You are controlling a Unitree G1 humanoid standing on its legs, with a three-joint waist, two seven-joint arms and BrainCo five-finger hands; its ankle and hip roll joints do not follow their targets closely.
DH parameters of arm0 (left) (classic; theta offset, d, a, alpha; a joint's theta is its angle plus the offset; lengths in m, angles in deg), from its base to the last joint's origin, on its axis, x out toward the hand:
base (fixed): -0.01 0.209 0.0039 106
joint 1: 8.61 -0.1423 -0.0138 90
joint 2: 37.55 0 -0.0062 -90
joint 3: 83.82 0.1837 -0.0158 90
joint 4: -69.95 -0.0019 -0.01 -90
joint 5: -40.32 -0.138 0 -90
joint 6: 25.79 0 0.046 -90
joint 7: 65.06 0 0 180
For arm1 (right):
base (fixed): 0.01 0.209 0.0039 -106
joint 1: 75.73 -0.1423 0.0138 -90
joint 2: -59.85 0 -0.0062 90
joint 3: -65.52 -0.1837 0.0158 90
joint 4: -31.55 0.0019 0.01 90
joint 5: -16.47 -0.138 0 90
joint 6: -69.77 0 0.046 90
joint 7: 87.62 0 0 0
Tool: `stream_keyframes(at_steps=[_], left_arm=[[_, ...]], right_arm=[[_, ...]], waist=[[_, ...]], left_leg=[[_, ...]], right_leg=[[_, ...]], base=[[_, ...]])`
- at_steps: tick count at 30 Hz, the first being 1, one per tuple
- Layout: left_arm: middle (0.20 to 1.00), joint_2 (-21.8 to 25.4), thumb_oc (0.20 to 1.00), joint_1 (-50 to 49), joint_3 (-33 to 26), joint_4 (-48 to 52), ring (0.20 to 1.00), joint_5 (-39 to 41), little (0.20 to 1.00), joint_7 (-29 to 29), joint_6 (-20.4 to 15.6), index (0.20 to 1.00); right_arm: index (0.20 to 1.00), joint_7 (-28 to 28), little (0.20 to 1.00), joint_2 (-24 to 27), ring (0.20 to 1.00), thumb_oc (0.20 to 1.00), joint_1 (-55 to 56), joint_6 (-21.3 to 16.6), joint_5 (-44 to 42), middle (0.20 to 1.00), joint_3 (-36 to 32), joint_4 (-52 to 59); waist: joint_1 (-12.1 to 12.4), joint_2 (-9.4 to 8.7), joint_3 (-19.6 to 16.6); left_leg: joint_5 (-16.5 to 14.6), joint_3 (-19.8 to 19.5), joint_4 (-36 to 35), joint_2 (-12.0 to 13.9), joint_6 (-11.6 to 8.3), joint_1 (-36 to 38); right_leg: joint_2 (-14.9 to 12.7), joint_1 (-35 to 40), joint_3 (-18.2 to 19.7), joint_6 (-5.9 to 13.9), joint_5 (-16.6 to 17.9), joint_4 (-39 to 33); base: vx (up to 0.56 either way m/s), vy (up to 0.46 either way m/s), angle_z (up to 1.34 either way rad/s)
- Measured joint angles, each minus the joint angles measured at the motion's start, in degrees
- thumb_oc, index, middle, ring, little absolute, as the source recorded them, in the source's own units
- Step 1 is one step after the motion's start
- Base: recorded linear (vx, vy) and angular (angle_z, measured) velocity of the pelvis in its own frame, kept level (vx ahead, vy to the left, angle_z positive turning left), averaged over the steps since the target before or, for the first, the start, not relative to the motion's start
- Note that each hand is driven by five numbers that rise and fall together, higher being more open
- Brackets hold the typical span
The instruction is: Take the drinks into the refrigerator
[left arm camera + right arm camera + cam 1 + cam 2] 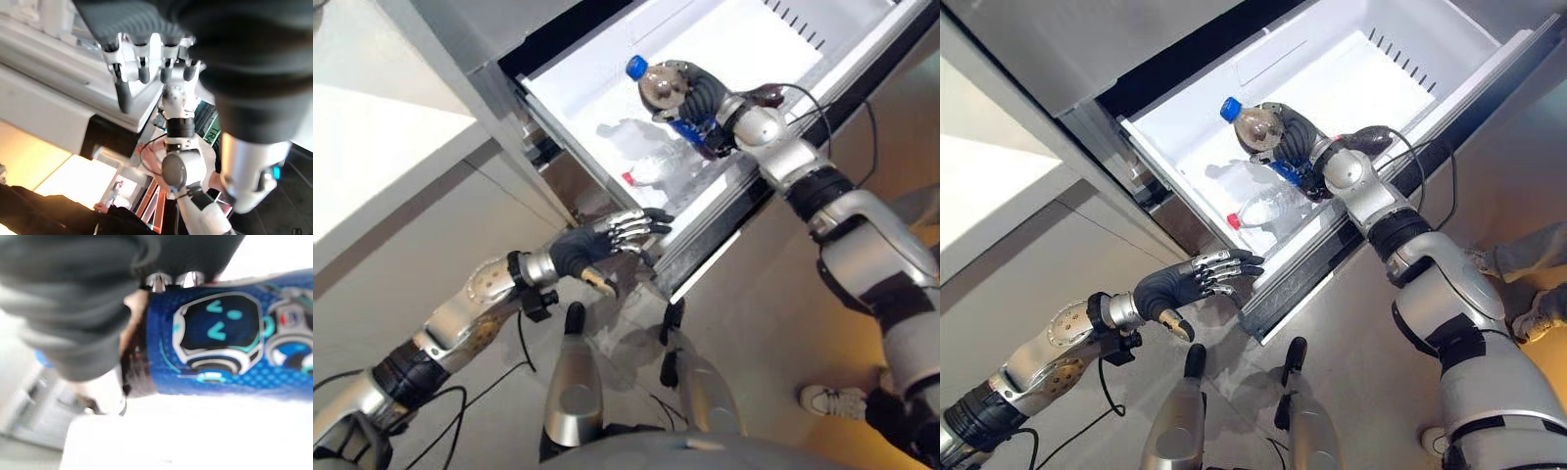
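My right hand (pixel 701 98) is shut on a drink bottle (pixel 658 88) with a blue cap, a blue label and a brown drink, and holds it tilted over the pulled-out white refrigerator drawer (pixel 1361 69). The right wrist view shows the bottle's blue label (pixel 220 342) close against that hand (pixel 73 298). A clear bottle with a red cap (pixel 1268 208) lies on its side inside the drawer near the front wall. My left hand (pixel 1185 284) is open, its straight fingers (pixel 142 68) at the drawer's front rim (pixel 705 230) near the corner.
The grey refrigerator body (pixel 460 29) rises above and left of the drawer. A pale counter (pixel 372 137) sits at the far left. A person's white shoe (pixel 832 399) and legs (pixel 1528 264) stand on the floor to the right of my right arm.
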Motion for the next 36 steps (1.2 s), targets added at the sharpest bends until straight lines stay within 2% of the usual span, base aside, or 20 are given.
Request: stream_keyframes(at_steps=[5, 9, 14, 19, 24, 25, 26, 36], left_arm=[[1.000, 0.2, 1.000, 0.2, 0.2, 0.1, 1.000, 0.0, 1.000, -1.4, -0.9, 1.000], [1.000, 0.2, 1.000, -0.1, 0.3, 0.2, 1.000, -0.3, 1.000, -1.5, -0.7, 1.000], [1.000, 0.2, 1.000, -0.1, 0.6, 0.2, 1.000, -1.2, 1.000, -1.6, -0.5, 1.000], [1.000, -0.4, 1.000, -0.4, 0.6, 0.2, 1.000, -1.3, 1.000, -2.0, -0.4, 1.000], [1.000, -1.8, 1.000, -0.4, 0.2, 0.2, 1.000, -1.3, 1.000, -2.7, 0.5, 1.000], [1.000, -2.0, 1.000, -0.4, 0.2, 0.1, 1.000, -1.4, 1.000, -2.8, 0.6, 1.000], [1.000, -2.3, 1.000, -0.4, 0.2, 0.2, 1.000, -1.4, 1.000, -2.8, 0.7, 1.000], [1.000, -2.8, 1.000, -0.3, 0.2, 0.2, 1.000, -1.4, 1.000, -2.4, 0.9, 1.000]], right_arm=[[0.200, -0.3, 0.200, 0.0, 0.200, 0.200, -3.2, -0.4, 10.3, 0.200, 5.1, -1.7], [0.200, 0.0, 0.200, 1.8, 0.200, 0.200, -5.5, -1.0, 25.8, 0.200, 15.9, 1.7], [0.200, -0.1, 0.200, 1.9, 0.200, 0.200, -6.3, -0.9, 38.6, 0.200, 17.4, 1.9], [0.200, -1.5, 0.200, 1.6, 0.200, 0.200, -7.0, -1.2, 45.4, 0.200, 17.7, 1.7], [0.200, -1.5, 0.200, 0.8, 0.200, 0.200, -7.2, -1.2, 47.7, 0.200, 17.3, 0.3], [0.429, -1.5, 0.429, 0.6, 0.429, 0.429, -7.3, -1.2, 47.8, 0.429, 17.2, 0.1], [1.000, -1.5, 1.000, 0.2, 1.000, 1.000, -7.3, -1.2, 48.2, 1.000, 17.2, -0.6], [1.000, -1.3, 1.000, -0.4, 1.000, 1.000, -6.7, -1.9, 48.7, 1.000, 18.0, -5.3]], waist=[[0.1, -0.69, 0.6], [0.2, -1.51, 1.0], [0.2, -2.28, 1.4], [0.3, -2.28, 1.4], [0.3, -2.30, 1.4], [0.3, -2.30, 1.4], [0.4, -2.30, 1.4], [1.7, -2.33, 1.3]], left_leg=[[-1.1, -0.9, 4.0, -0.1, 0.13, -3.6], [-1.3, -1.3, 5.6, -0.2, 0.20, -5.6], [-1.3, -2.2, 6.3, -0.2, 0.14, -6.7], [-1.3, -2.6, 6.6, -0.3, 0.13, -7.4], [-1.3, -2.7, 6.6, -0.3, 0.13, -7.4], [-1.3, -2.7, 6.6, -0.3, 0.13, -7.3], [-1.3, -2.7, 6.6, -0.3, 0.13, -7.2], [-1.3, -2.5, 6.4, -0.4, 0.16, -5.5]], right_leg=[[-0.2, -1.9, -0.2, -0.11, 0.2, 1.1], [-0.3, -3.0, -0.3, -0.10, 0.7, 1.1], [-0.3, -3.2, -1.1, -0.17, 0.8, 1.1], [-0.3, -3.6, -1.5, -0.24, 0.8, 1.1], [-0.3, -3.5, -1.6, -0.24, 0.9, 1.1], [-0.3, -3.5, -1.6, -0.24, 0.9, 1.1], [-0.3, -3.3, -1.6, -0.25, 0.9, 1.1], [-0.4, -1.9, -1.5, -0.31, 1.0, 1.0]], base=[[-0.04, -0.006, 0.04], [0.00, -0.014, 0.02], [-0.01, -0.024, 0.06], [-0.01, -0.005, 0.04], [0.00, 0.000, 0.00], [0.00, 0.000, 0.00], [0.00, 0.000, 0.00], [0.00, 0.000, 0.00]])
